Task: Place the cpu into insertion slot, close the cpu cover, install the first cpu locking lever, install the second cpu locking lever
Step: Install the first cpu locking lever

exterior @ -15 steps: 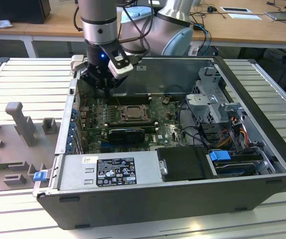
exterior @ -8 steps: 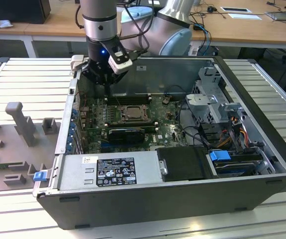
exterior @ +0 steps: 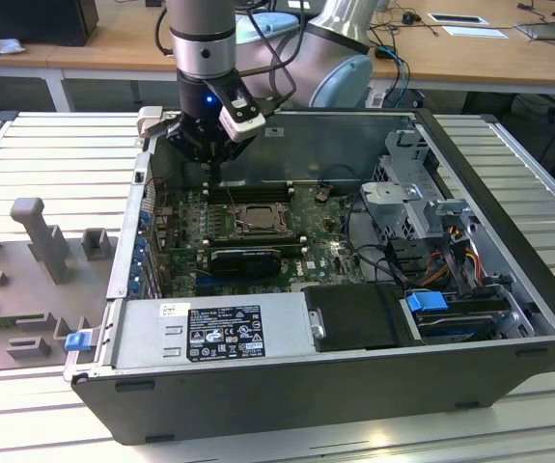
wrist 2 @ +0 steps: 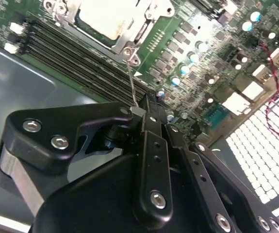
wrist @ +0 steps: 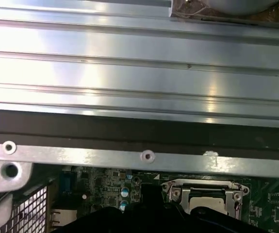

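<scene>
The gripper (wrist 2: 141, 114) has its fingers closed on the free end of the locking lever (wrist 2: 132, 82), a thin bare steel rod. I judge it light but springy and rather slippery, so the tip is the good place to hold it. The rod runs over the memory slots (wrist 2: 81, 63) to its hinge at a corner of the insertion slot (exterior: 227, 214). Inside this slot lies the cpu (wrist 2: 105, 19), light and fragile, with the cpu cover (wrist 2: 140, 30) down around it.
</scene>
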Tool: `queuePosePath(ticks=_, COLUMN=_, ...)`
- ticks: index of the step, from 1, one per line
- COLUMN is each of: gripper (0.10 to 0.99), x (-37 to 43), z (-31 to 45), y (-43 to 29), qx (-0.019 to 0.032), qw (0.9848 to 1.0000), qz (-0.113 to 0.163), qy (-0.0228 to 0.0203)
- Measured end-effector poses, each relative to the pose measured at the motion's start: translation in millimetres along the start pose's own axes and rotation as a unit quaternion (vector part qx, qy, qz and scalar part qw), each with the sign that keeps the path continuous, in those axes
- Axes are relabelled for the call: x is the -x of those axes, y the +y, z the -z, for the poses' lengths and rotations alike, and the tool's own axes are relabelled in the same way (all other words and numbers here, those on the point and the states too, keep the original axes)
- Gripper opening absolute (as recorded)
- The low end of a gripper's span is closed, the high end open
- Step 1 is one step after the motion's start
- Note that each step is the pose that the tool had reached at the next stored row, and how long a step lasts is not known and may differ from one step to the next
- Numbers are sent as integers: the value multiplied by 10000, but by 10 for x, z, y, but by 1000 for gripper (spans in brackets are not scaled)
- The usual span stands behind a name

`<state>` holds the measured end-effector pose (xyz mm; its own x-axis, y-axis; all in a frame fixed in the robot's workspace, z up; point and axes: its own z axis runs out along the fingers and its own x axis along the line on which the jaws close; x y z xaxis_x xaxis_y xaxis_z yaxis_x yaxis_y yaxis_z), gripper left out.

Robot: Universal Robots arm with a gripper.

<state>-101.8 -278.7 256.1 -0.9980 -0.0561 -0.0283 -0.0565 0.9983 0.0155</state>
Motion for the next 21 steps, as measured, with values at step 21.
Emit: queuePosePath(ticks=21, gripper=106, x=556, z=-177, y=-109, qx=407, qw=9992, qz=-20, qy=-23)
